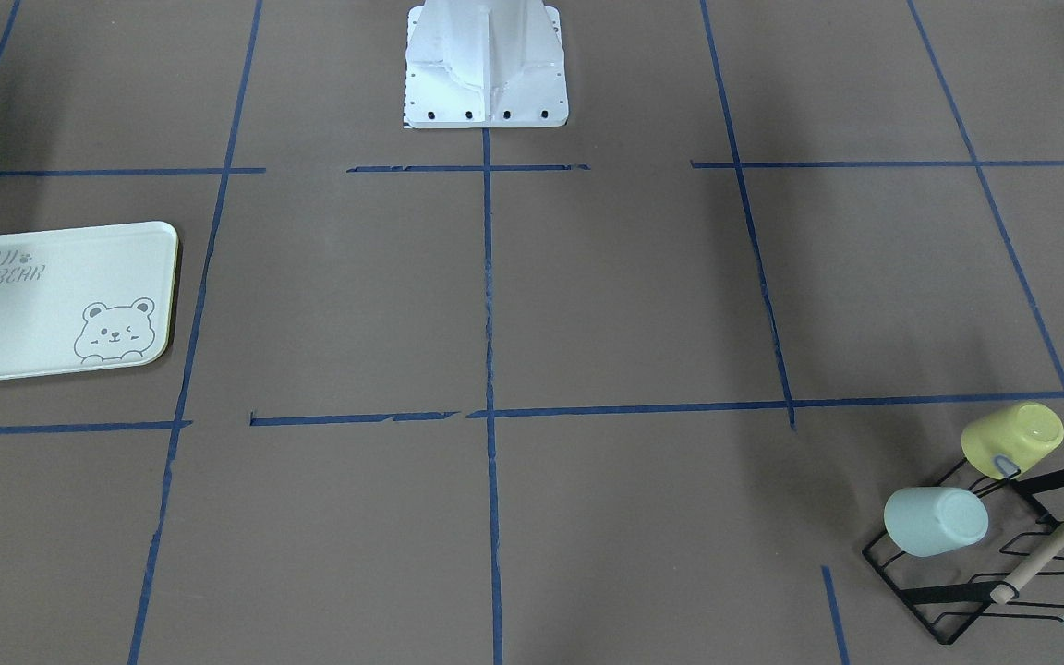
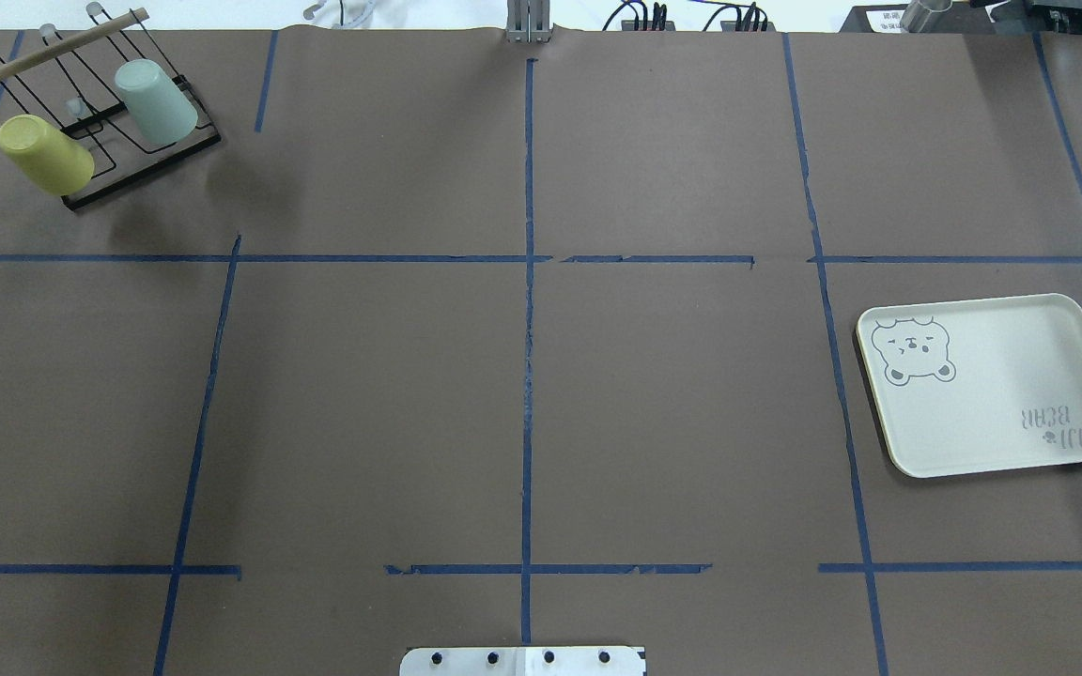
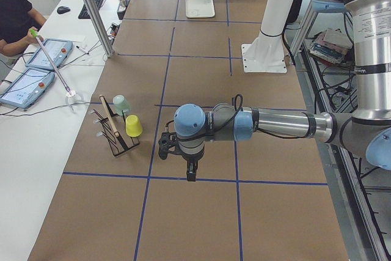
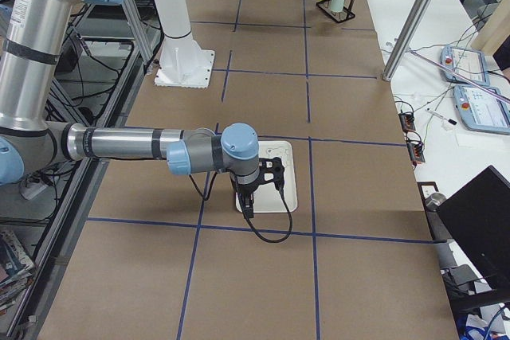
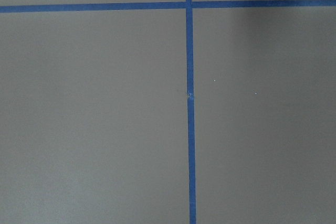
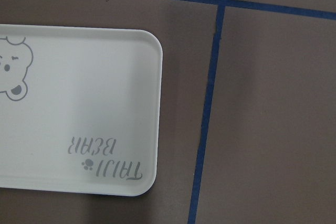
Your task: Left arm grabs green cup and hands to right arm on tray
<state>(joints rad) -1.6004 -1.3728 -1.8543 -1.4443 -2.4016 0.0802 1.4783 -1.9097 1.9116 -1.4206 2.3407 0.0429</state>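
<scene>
The green cup (image 1: 937, 522) hangs mouth-down and tilted on a black wire rack (image 1: 948, 621), beside a yellow cup (image 1: 1012, 441). It also shows in the overhead view (image 2: 156, 101), at the far left corner. The tray (image 2: 1001, 394) lies flat and bare on the right side, and shows in the right wrist view (image 6: 79, 103). The left gripper (image 3: 191, 172) hangs over bare table, apart from the rack and to its right in the exterior left view. The right gripper (image 4: 247, 209) hangs over the tray's near edge. Both show only in side views; I cannot tell if they are open or shut.
A wooden rod (image 2: 43, 53) lies across the rack top. The white robot base (image 1: 486, 65) stands at mid-table edge. Blue tape lines grid the brown table. An operator (image 3: 15, 19) sits at a side bench with tablets, behind a metal post (image 3: 91, 10).
</scene>
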